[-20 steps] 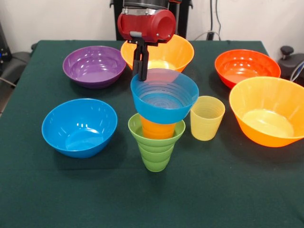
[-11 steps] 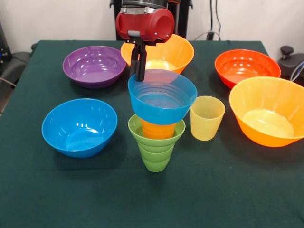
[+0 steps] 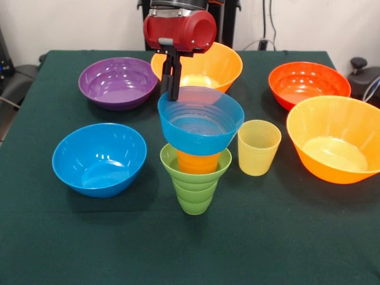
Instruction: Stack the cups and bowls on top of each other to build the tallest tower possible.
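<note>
The gripper (image 3: 173, 89) pinches the back rim of the small see-through blue bowl (image 3: 200, 122). The bowl hangs in front of it and a bit below. Right under the bowl sits the orange cup (image 3: 196, 161), tucked inside the green cup (image 3: 195, 181). The bowl needs to go straight down onto them.

arm (image 3: 180, 28): from above | fingers (image 3: 173, 74): vertical, closed together
</note>
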Controlling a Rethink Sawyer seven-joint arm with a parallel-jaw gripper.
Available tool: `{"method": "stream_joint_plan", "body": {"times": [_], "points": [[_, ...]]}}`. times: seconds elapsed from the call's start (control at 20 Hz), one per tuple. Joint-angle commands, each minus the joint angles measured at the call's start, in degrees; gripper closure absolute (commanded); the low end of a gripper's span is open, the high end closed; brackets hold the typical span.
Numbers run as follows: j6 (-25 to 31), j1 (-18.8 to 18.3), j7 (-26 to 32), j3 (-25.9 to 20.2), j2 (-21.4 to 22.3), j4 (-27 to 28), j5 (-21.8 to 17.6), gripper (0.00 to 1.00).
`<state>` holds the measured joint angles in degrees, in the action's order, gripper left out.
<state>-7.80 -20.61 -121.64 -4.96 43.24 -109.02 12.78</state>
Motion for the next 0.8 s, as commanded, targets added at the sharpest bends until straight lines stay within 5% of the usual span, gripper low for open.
{"method": "stream_joint_plan", "body": {"times": [0.05, 0.8], "points": [[-1.6, 0.3, -7.0, -2.7, -4.5, -2.0, -4.3, 1.0], [-2.0, 1.0, -6.7, -2.4, -5.9, -0.1, -3.6, 1.0]]}}
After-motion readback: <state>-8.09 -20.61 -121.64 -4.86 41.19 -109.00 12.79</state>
